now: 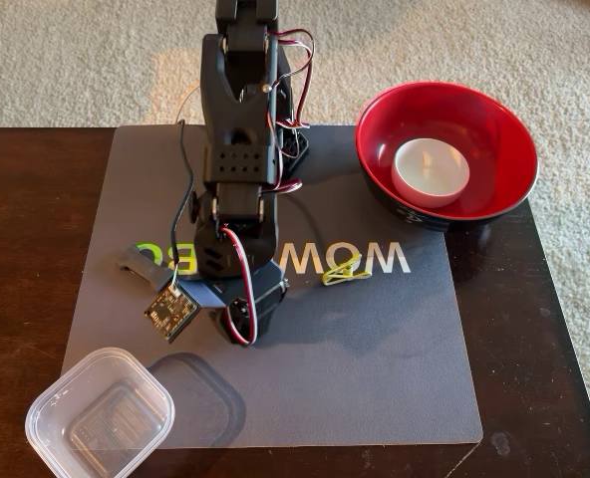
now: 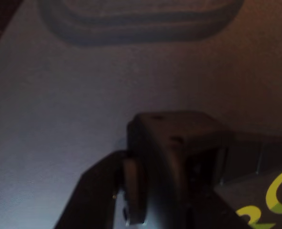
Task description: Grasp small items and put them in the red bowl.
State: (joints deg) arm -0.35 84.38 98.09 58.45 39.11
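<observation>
Fixed view first: the cream-white round bowl [image 1: 431, 171] already sits inside the big glossy red bowl [image 1: 504, 134] at the mat's far right corner. The tiny yellow clip [image 1: 343, 270] lies on the grey mat [image 1: 375, 368], just right of the black arm. A clear plastic tub [image 1: 100, 416] sits bottom left. The gripper [image 1: 237, 317] points down at the mat.

Wrist view: blurry and dark, just the black gripper [image 2: 155, 191] low over the mat; can't tell whether it's wide or closed.

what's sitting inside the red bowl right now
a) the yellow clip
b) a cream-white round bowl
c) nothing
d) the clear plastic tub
b: in the fixed view the cream-white bowl lies in the red bowl, while the yellow clip is out on the grey mat and the clear tub sits at the mat's near left corner.
</observation>
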